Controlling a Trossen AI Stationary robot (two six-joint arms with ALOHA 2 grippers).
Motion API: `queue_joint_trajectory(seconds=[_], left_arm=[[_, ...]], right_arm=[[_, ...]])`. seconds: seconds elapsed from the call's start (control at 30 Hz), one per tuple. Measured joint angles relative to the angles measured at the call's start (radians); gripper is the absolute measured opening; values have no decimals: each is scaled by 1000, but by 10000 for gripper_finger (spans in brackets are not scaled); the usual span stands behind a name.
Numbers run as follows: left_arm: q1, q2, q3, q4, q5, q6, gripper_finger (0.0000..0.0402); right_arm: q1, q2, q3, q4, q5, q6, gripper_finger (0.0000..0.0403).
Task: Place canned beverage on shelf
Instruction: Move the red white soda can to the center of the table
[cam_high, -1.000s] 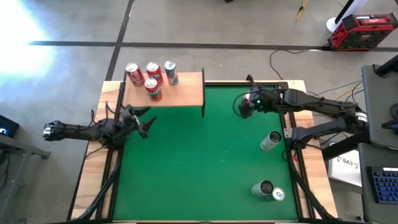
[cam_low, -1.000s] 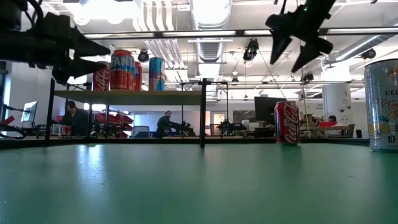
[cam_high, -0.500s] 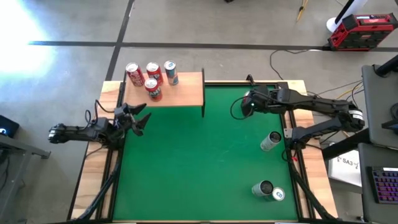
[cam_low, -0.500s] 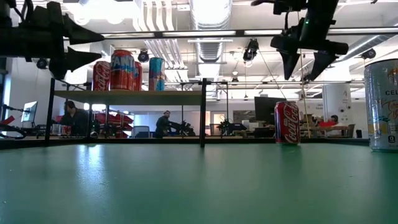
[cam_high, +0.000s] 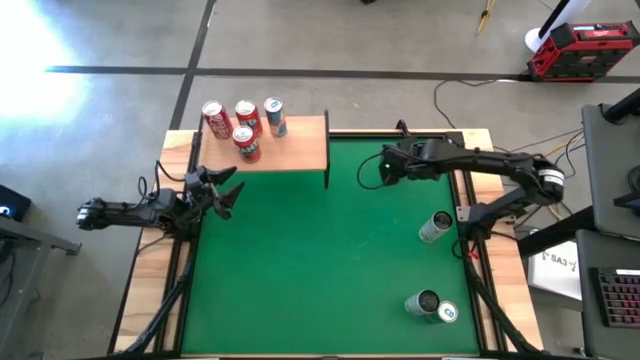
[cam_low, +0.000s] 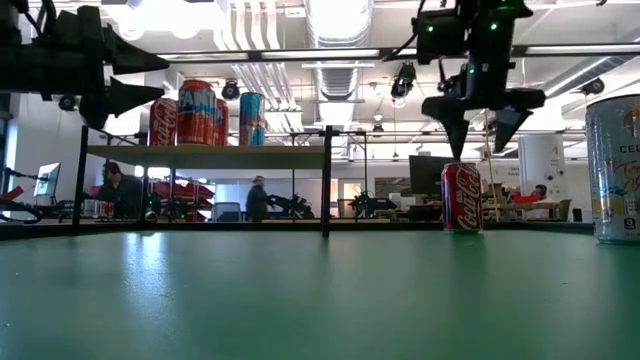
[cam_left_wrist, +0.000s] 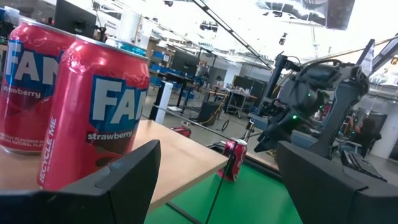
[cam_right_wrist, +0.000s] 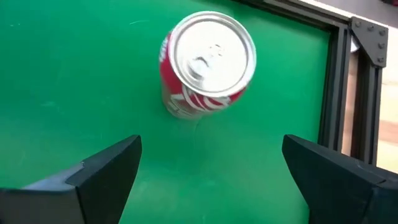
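Right of the shelf (cam_high: 285, 143), red can (cam_right_wrist: 205, 62) stands upright on the mat, directly below right gripper (cam_low: 478, 125), jaws spread wide, empty. Left gripper (cam_high: 222, 193), also open and empty, waits near shelf's front, farther from can.

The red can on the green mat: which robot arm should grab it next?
The right. Its gripper hangs right above the red can with jaws open, looking straight down on it. The left gripper waits far off beside the shelf.
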Motion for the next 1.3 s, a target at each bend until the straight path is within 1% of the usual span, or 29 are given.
queue_joint_trajectory(seconds=[0.1, 0.27, 0.43, 0.63, 0.83, 0.93, 1.0, 1.1, 1.17, 1.3], left_arm=[[0, 1, 0, 1, 0, 0, 302], [0, 4, 0, 2, 0, 0, 302], [0, 7, 0, 2, 0, 0, 302], [0, 7, 0, 2, 0, 0, 302], [0, 8, 0, 1, 0, 0, 302], [0, 10, 0, 1, 0, 0, 302], [0, 11, 0, 0, 0, 0, 302], [0, 10, 0, 0, 0, 0, 302], [0, 10, 0, 0, 0, 0, 302], [0, 11, 0, 1, 0, 0, 302]], right_arm=[[2, 31, 11, 17, 39, -4, 382], [2, 61, 19, 20, 48, -17, 382], [3, 45, 19, 25, 125, 6, 382], [4, 30, 18, 58, 136, 4, 382], [3, 30, 17, 61, 144, 70, 382], [-4, 30, 16, 104, 180, -30, 382], [-8, 30, 17, 111, 180, -61, 382], [-7, 29, 17, 110, 167, -56, 382], [-7, 29, 12, 109, 148, -22, 382], [-7, 29, -16, 106, 146, -9, 382]])
